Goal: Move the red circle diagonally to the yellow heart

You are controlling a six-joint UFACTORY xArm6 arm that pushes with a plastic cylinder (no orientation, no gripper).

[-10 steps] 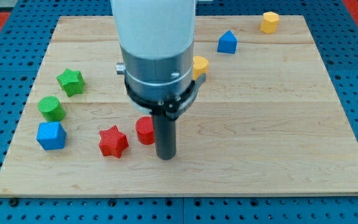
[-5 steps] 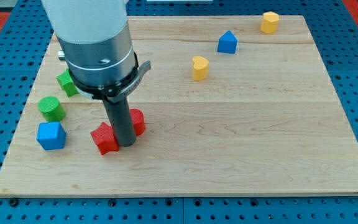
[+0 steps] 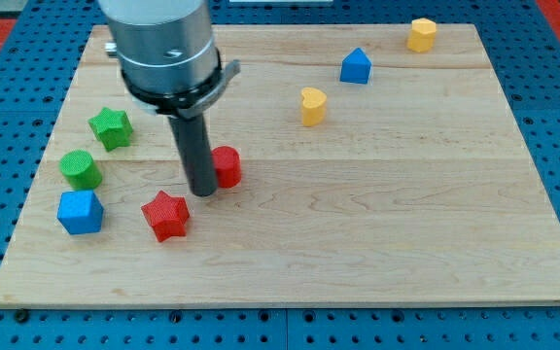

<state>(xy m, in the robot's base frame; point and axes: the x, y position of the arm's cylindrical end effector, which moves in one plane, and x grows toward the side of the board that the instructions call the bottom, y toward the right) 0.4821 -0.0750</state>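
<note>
The red circle (image 3: pixel 227 166) lies left of the board's middle. My tip (image 3: pixel 203 192) is against its lower left side, touching it. The yellow heart (image 3: pixel 312 105) stands up and to the right of the red circle, well apart from it. A red star (image 3: pixel 166 215) lies just below and left of my tip, apart from it.
A green star (image 3: pixel 111 127), a green cylinder (image 3: pixel 81 169) and a blue cube (image 3: pixel 79 211) stand along the view's left. A blue house-shaped block (image 3: pixel 356 66) and a yellow hexagonal block (image 3: pixel 421 34) are at the view's top right. The wooden board (image 3: pixel 436 214) lies on a blue pegboard.
My tip swung from the red circle's right side around to its lower left, then moved up. The red circle has shifted up and right. The red star was nudged slightly to the left.
</note>
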